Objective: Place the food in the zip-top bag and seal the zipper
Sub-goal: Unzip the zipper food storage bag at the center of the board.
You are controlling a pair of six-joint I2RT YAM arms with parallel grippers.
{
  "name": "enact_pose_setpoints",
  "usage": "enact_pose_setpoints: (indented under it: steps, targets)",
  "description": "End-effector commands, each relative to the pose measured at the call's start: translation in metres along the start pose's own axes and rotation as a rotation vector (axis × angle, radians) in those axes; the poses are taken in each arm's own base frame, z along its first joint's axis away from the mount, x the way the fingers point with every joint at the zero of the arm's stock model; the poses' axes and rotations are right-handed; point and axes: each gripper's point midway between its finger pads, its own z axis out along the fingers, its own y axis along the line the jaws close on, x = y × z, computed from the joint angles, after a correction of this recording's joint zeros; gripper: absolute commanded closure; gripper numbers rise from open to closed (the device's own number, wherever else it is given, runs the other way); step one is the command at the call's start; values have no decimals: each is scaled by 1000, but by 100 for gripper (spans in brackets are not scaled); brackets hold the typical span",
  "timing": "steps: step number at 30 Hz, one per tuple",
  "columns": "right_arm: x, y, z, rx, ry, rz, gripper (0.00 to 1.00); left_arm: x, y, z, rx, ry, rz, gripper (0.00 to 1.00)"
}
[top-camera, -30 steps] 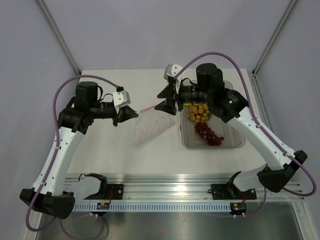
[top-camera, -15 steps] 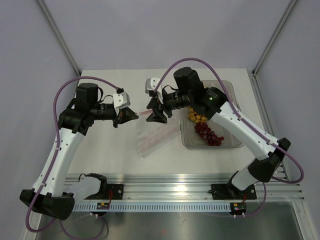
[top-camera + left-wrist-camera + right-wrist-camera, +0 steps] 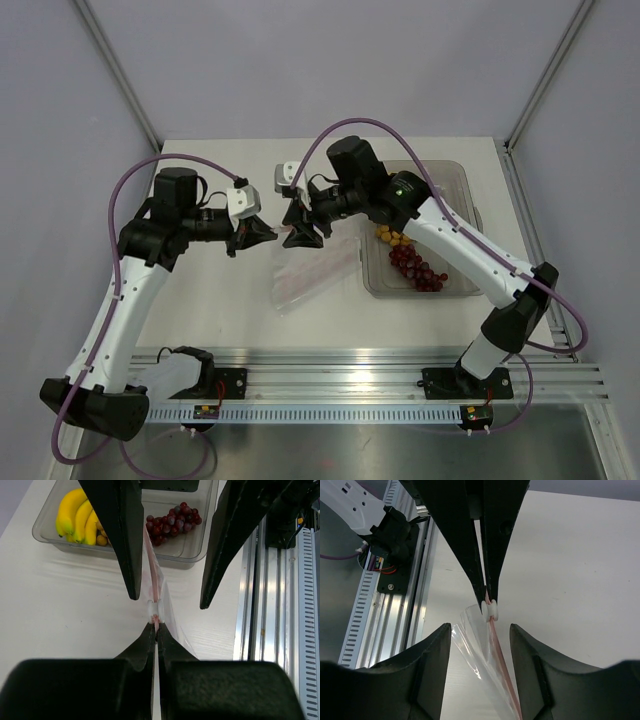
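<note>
Left end effector (image 3: 154,626): jaws are pressing tight together, pinching the end of the zipper (image 3: 153,582) right behind its small white slider (image 3: 154,611).
Right end effector (image 3: 481,628): fingers are standing apart, straddling the zipper from the opposite side, nose to nose with the left one. They are not clamping the strip.
Zipper: it is running as a narrow pink-red strip between the two end effectors, held up above the desk (image 3: 220,300).
Zip-top bag (image 3: 310,272): clear with rows of pink-red dots, it is hanging from the zipper and trailing down toward the desk, just left of the tray (image 3: 425,293).
Food: all of it is sitting in the clear rectangular tray. The yellow bananas (image 3: 75,515) are lying at one end, the small tan-orange fruits (image 3: 392,235) are beside them, and the dark red grapes (image 3: 415,268) are lying at the other end.
Arms: both are reaching in over the middle of the desk, meeting above the bag.
</note>
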Motion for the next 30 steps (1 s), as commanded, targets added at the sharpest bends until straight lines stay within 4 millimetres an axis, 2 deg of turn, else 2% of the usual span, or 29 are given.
enact_pose_setpoints:
  steps: [1, 8, 17, 22, 26, 27, 30]
  targets:
    - [-31, 0, -4, -6, -77, -70, 44, -11, -1, -2, 3, -45, 53, 100]
    - [-30, 1, 2, -27, -79, -56, 46, -11, 0, -2, 1, -44, 52, 100]
    - [-35, -1, 7, -27, -90, -57, 59, -10, 0, -2, -3, -42, 50, 100]
    - [-37, -1, 8, -30, -97, -52, 62, -10, 0, -2, -5, -42, 55, 100]
    - [-37, -2, 9, -27, -97, -50, 70, -10, 0, -2, -6, -41, 55, 100]
    - [-37, -2, 9, -25, -98, -49, 76, -10, 0, -2, -8, -41, 56, 100]
    - [-36, -3, 9, -17, -94, -45, 85, -10, 1, -2, -8, -41, 56, 100]
